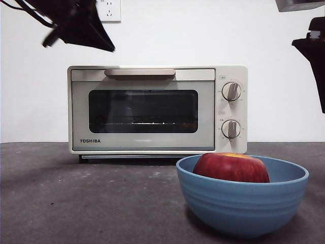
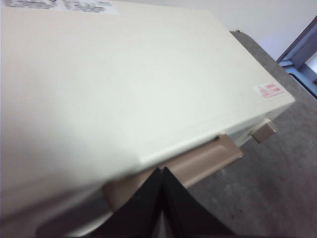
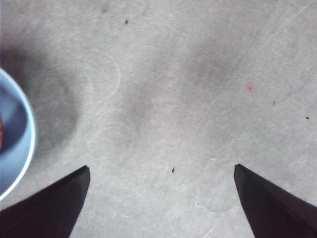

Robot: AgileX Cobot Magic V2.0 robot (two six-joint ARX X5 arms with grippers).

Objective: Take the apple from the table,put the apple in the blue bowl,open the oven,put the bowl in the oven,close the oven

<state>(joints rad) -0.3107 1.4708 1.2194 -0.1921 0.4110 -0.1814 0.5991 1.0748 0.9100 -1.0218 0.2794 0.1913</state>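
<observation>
Left gripper (image 2: pixel 161 198) clenched, empty, hovers above oven (image 1: pixel 157 109) near handle (image 2: pixel 198 161); right gripper (image 3: pixel 161 173) released over bare table (image 3: pixel 188 89) beside blue bowl (image 1: pixel 242 203). Apple (image 1: pixel 231 168) sits in bowl near front edge. Should hook handle mid-bar, pull down evenly.

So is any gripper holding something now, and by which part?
Nothing is held. The left gripper is shut, empty, above the oven handle. The right gripper is open over the table.

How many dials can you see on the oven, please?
2: the upper dial and the lower dial, stacked on the oven panel right of the door window.
</observation>
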